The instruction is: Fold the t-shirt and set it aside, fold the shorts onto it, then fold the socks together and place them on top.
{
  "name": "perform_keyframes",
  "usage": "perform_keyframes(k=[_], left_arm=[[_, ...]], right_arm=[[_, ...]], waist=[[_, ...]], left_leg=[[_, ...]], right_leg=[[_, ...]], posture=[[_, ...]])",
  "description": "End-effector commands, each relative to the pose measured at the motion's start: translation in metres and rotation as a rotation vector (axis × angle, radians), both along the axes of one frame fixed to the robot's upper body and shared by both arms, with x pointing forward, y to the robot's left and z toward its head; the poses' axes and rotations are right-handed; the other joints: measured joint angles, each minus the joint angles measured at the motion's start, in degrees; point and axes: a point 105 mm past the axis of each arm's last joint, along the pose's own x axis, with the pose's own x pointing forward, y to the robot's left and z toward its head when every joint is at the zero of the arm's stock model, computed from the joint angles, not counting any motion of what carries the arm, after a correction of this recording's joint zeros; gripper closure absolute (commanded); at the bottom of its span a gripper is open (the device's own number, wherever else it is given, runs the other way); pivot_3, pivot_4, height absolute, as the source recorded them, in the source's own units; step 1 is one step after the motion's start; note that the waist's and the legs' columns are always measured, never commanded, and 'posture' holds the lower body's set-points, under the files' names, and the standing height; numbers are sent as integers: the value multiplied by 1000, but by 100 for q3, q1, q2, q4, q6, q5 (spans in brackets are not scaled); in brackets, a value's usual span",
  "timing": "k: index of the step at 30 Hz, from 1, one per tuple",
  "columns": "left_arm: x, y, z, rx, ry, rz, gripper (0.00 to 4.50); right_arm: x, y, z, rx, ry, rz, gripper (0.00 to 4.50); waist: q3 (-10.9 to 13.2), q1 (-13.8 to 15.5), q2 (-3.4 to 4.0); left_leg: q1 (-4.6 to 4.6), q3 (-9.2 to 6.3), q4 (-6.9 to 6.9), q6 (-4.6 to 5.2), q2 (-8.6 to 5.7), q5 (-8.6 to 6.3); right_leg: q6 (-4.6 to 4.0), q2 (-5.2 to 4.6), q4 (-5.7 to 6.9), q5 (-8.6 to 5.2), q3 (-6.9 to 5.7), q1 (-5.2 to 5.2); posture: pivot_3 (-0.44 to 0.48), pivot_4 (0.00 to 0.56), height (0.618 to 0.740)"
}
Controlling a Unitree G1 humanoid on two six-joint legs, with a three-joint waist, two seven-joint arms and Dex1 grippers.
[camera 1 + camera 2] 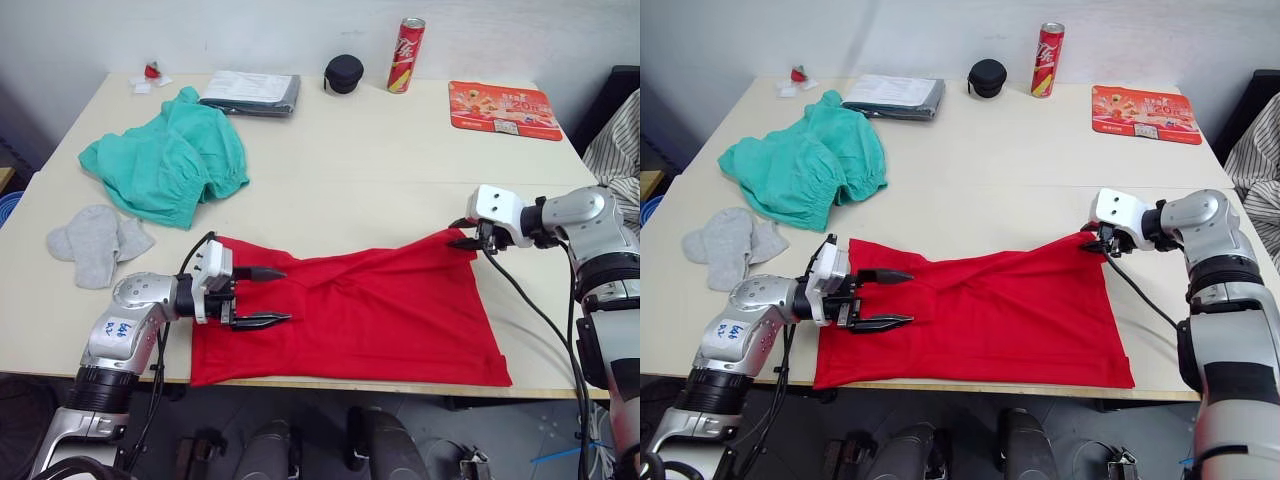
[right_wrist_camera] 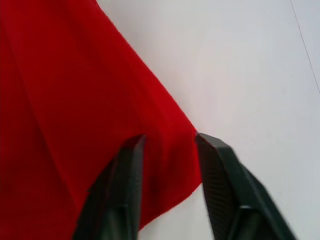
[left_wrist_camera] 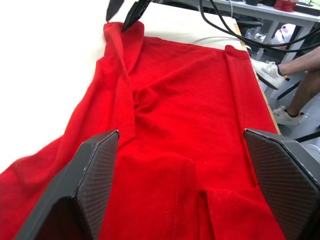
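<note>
The red t-shirt lies spread and wrinkled along the table's near edge. My left gripper hovers open over its left part, one finger on each side of a fold. At the shirt's far right corner, my right gripper is closing on the cloth, the red corner between its fingers. The teal shorts lie bunched at the back left. Two light grey socks rest side by side near the left edge, apart from both grippers.
A flat grey packet, a black round case, a red can and a red mat line the back of the table. A person's leg and shoe show beyond the table's edge.
</note>
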Motion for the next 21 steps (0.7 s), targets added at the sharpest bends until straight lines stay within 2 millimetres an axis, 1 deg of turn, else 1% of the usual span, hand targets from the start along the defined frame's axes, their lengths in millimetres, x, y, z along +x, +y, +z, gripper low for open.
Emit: perform_keyframes(k=[1, 2, 9, 12, 14, 16, 21], left_arm=[[3, -2, 14, -25, -70, 11, 350], [4, -2, 13, -28, -70, 15, 350], [6, -5, 11, -42, -68, 25, 350], [7, -5, 11, -44, -69, 30, 350], [8, -5, 11, -43, -70, 31, 350], [8, -5, 11, -43, -71, 31, 350], [9, -7, 12, -43, -75, 27, 350]], right_arm=[[2, -2, 11, -10, -44, 3, 4223], [2, -3, 11, -10, -38, 3, 4485], [-2, -6, 20, 23, -46, 14, 4485], [-2, -8, 27, 73, -41, -8, 4485], [-1, -8, 33, 112, -44, -19, 4106], [-1, -7, 35, 121, -43, -14, 3553], [-1, -4, 26, 54, -21, 6, 1714]], waist=[[0, -5, 0], [0, -5, 0], [0, -7, 0], [0, -6, 0], [0, -5, 1], [0, -6, 1], [1, -6, 2]], left_leg=[[0, 0, 0, 0, 0, 0], [0, 0, 0, 0, 0, 0], [1, 0, 0, 0, 1, 0], [1, 0, 0, 0, 1, 0], [1, 0, 0, 0, 1, 0], [1, 0, 0, 0, 1, 0], [1, 0, 0, 0, 1, 0]], right_leg=[[0, 0, 0, 0, 0, 0], [0, 0, 1, 0, 0, 0], [0, 1, 1, 0, 0, 0], [0, 1, 1, 0, 0, 0], [0, 1, 1, 0, 0, 0], [0, 1, 1, 0, 0, 0], [0, 1, 1, 0, 0, 0]], posture=[[0, 150, 740], [0, 150, 740], [0, 150, 740], [0, 150, 740], [0, 150, 740], [0, 150, 740], [0, 150, 740]])
